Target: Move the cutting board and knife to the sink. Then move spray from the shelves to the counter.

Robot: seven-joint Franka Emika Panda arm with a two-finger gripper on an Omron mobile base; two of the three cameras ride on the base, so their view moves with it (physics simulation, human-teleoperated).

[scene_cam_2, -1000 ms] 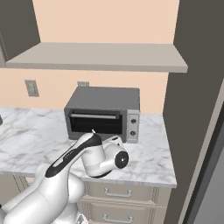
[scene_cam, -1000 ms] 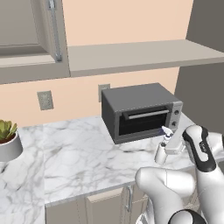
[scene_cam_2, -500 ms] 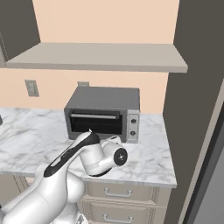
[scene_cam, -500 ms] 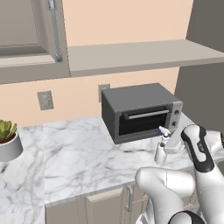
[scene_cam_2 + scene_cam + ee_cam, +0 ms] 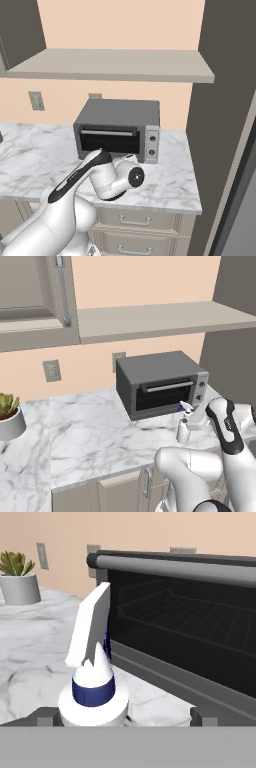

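The white spray [image 5: 92, 682] stands upright on the marble counter [image 5: 95, 426], blue-collared nozzle up

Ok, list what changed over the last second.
The arm shifted slightly left with the top of the spray, which now stands on the counter between the open gripper's fingertips, before the toaster oven. The spray tipped upright; oven and plant stayed put.
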